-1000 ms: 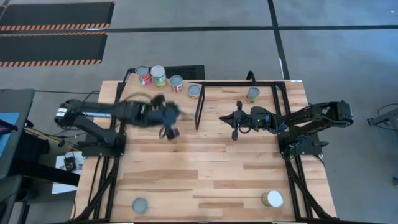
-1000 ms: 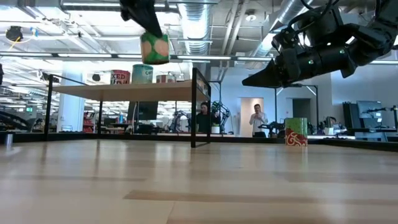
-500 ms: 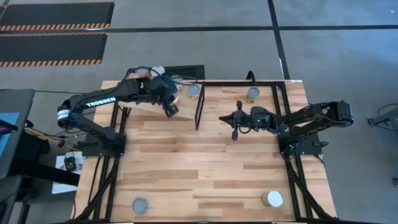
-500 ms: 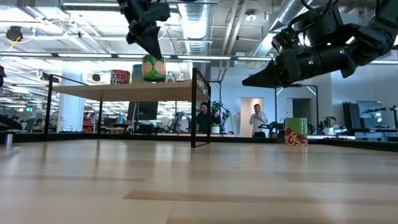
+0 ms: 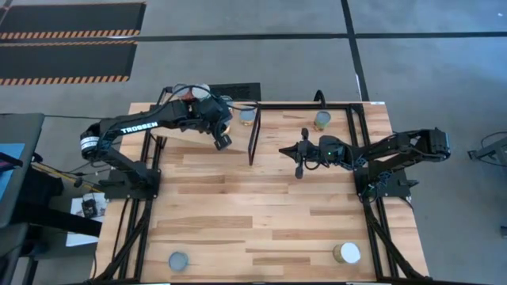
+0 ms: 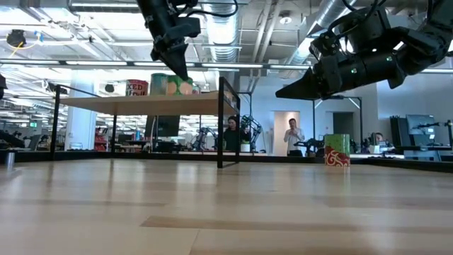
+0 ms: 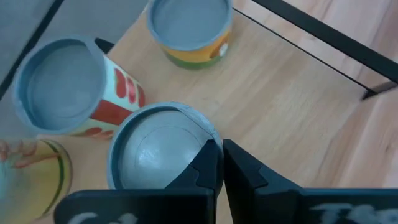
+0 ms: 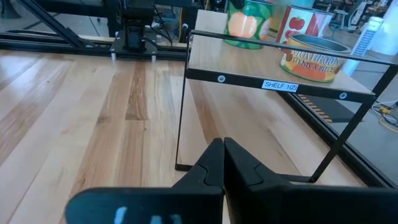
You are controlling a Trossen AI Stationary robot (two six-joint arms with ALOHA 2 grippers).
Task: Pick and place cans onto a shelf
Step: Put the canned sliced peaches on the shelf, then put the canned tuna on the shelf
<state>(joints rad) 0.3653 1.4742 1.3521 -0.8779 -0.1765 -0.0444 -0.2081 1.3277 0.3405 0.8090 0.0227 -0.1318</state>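
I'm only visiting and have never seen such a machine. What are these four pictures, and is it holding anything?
Two robot arms work at a wooden table. One picture looks straight down, one looks level across the tabletop, and two come from cameras on the arms' wrists. The left gripper is shut on the rim of a grey-topped can, setting it down on the small raised shelf among other cans. The right gripper waits shut over the table's middle, holding nothing. Three more cans stand on the table: one at the far edge, two at the near edge.

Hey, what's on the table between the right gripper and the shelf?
Only bare tabletop, seen in the high view, separates the right gripper from the shelf.
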